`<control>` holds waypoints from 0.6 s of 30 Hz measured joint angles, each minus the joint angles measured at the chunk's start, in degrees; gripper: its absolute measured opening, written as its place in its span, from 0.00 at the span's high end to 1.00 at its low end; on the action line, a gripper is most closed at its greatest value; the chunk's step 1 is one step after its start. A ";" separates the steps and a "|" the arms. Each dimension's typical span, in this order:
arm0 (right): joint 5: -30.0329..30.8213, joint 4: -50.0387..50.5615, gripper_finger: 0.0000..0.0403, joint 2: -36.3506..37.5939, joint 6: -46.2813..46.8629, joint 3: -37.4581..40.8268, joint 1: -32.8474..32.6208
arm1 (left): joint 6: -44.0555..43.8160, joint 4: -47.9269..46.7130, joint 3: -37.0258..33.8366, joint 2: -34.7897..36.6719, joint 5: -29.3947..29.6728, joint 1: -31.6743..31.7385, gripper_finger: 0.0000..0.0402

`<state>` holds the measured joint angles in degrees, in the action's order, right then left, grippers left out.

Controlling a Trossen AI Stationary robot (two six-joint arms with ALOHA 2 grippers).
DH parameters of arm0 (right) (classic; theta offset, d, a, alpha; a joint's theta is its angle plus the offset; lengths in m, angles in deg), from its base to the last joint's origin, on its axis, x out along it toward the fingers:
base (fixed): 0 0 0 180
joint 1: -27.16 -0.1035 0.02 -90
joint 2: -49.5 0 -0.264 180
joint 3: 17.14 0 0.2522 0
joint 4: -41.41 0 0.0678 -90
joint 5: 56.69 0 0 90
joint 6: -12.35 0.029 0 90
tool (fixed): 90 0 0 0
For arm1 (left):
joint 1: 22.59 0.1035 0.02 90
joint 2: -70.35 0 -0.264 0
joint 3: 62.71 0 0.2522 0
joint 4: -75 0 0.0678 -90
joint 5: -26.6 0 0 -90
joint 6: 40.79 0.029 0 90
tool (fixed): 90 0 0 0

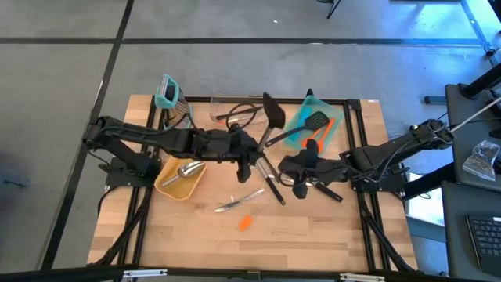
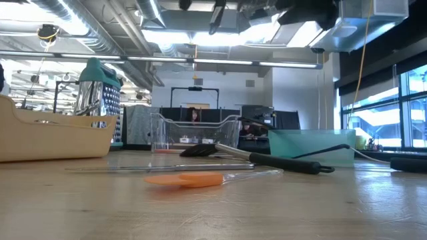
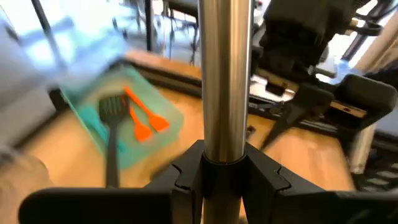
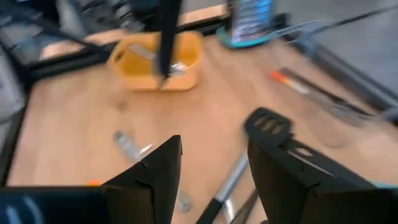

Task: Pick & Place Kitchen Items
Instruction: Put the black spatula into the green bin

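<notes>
My left gripper (image 1: 249, 153) is over the middle of the table, shut on a turner with a black head (image 1: 274, 114) and a silver handle (image 3: 224, 74). My right gripper (image 1: 300, 168) hangs open and empty to its right, and its fingers (image 4: 214, 149) stand above a black slotted turner (image 4: 270, 127) lying on the table. An orange spatula (image 1: 246, 222) and a thin metal piece (image 1: 239, 202) lie flat on the wood nearer the front. A silver scoop (image 1: 188, 168) lies in the yellow bin (image 1: 168, 186). A black turner and orange spatulas (image 3: 144, 121) lie in the teal tray (image 1: 307, 108). My left gripper pinches the turner's silver handle (image 3: 224, 146) between its two fingers. The handle runs on past the fingertips, away from the gripper, toward the table's far right. The black head is at that far end, and the turner looks lifted clear of the table.
A clear container (image 1: 233, 111) and a teal-handled grater (image 1: 169, 95) stand at the far edge. Several black-handled utensils (image 1: 274, 182) lie between the two grippers. The near part of the tabletop (image 1: 313, 235) is bare wood.
</notes>
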<state>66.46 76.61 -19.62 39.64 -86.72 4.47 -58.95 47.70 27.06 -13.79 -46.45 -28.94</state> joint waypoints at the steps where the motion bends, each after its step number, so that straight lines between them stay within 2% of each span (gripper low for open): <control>1: 2.10 0.39 0.54 0.00 1.12 -0.13 -0.18 | -2.37 -0.65 0.02 -0.02 -2.33 1.14 0.83; 5: 11.72 0.67 0.54 0.00 5.35 -0.14 -1.03 | -8.48 -3.10 0.02 -0.06 -6.07 5.22 0.83; 9: 22.87 2.15 0.54 0.00 10.86 -0.14 -2.51 | -10.51 -4.22 0.02 -0.55 -5.88 8.44 0.83; 12: 30.93 2.61 0.54 -0.38 15.88 0.10 -4.00 | -10.83 -4.01 0.15 -1.52 -3.03 9.68 0.83; 15: 35.44 0.89 0.54 -0.59 18.99 1.66 -4.73 | -10.72 -4.39 0.13 -3.73 -1.68 10.25 0.83; 18: 35.14 -4.63 0.54 -0.59 19.96 4.80 -3.76 | -11.09 -4.25 0.11 -6.16 -3.88 10.48 0.83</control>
<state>101.60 71.98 -20.21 59.60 -81.92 0.70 -70.04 43.45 27.17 -19.95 -50.33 -18.45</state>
